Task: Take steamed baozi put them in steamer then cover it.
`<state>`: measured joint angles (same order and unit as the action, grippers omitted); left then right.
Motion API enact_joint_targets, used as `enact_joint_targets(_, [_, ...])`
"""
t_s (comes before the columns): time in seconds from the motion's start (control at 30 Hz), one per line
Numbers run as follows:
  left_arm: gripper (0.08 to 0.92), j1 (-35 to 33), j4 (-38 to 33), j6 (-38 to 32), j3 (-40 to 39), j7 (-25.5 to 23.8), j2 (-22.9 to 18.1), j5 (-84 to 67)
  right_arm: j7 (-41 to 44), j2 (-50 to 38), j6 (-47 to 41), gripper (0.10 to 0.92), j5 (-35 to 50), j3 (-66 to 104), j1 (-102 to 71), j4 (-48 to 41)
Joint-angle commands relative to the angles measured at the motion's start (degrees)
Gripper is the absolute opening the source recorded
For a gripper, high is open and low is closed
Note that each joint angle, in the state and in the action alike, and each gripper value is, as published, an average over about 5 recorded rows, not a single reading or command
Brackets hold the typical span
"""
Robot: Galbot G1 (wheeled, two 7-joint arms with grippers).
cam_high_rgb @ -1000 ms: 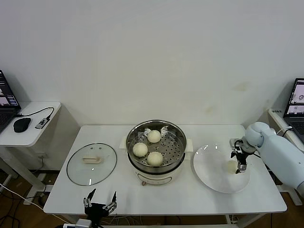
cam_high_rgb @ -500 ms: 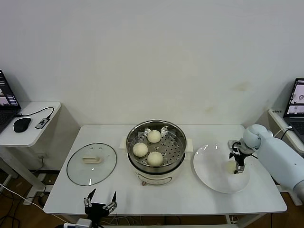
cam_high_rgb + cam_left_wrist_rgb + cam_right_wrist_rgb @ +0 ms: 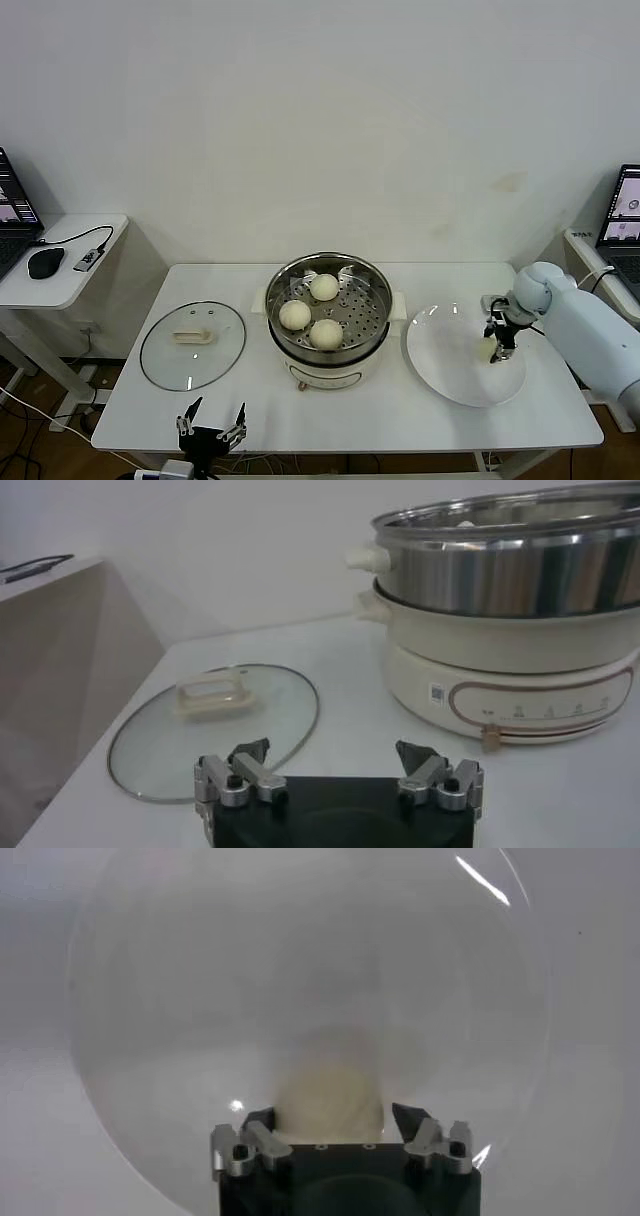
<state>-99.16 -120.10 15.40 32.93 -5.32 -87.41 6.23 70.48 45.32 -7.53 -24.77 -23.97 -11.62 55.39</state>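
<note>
Left gripper (image 3: 211, 428): parked at the counter's near edge, jaws spread, holding nothing.
Glass lid (image 3: 193, 344): flat on the counter (image 3: 350, 420), left side.
Steamer (image 3: 330, 318): counter's middle, uncovered, three steamed baozi (image 3: 326, 333) on its tray.
Right gripper (image 3: 494, 350): over the plate (image 3: 455, 365) near the right edge, jaws apart around the fourth baozi (image 3: 328, 1098).

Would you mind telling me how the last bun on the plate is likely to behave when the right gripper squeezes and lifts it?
The bun looks smooth and rounded, so it may roll on the plate if nudged. Between the right gripper's narrow fingertips it probably dents. It appears light for its size.
</note>
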Motion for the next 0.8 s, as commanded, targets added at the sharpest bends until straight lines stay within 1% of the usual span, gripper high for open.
enact_joint_targets(0.03, [0.823, 0.0, 0.0, 0.0, -0.1, 0.0, 0.0, 0.0, 0.2, -0.6, -0.6, 0.490, 1.5, 0.0, 0.5, 0.7])
enact_joint_targets(0.13, [0.823, 0.2, 0.0, 0.0, -0.2, 0.0, 0.0, 0.0, 0.7, -1.8, -1.6, 0.425, 3.9, -0.9, 1.8, 2.2])
enact_joint_targets(0.23, [0.823, 0.6, 0.1, 0.0, -0.2, 0.0, 0.0, 0.0, 1.3, -3.7, -3.2, 0.400, 7.8, -4.0, 4.7, 4.8])
enact_joint_targets(0.37, [0.823, 1.2, 0.0, 0.0, -0.4, 0.0, 0.0, 0.0, 2.1, -5.5, -4.7, 0.398, 12.3, -10.3, 10.8, 8.7])
enact_joint_targets(0.5, [0.823, 1.4, -0.5, 0.1, -0.2, 0.0, 0.1, 0.1, 3.1, -5.5, -6.4, 0.399, 16.7, -15.6, 18.5, 11.1])
enact_joint_targets(0.8, [0.823, 2.1, -1.3, 0.3, 0.0, 0.0, 0.5, 0.2, 3.5, 0.4, -10.8, 0.399, 30.3, -31.1, 36.6, 13.9])
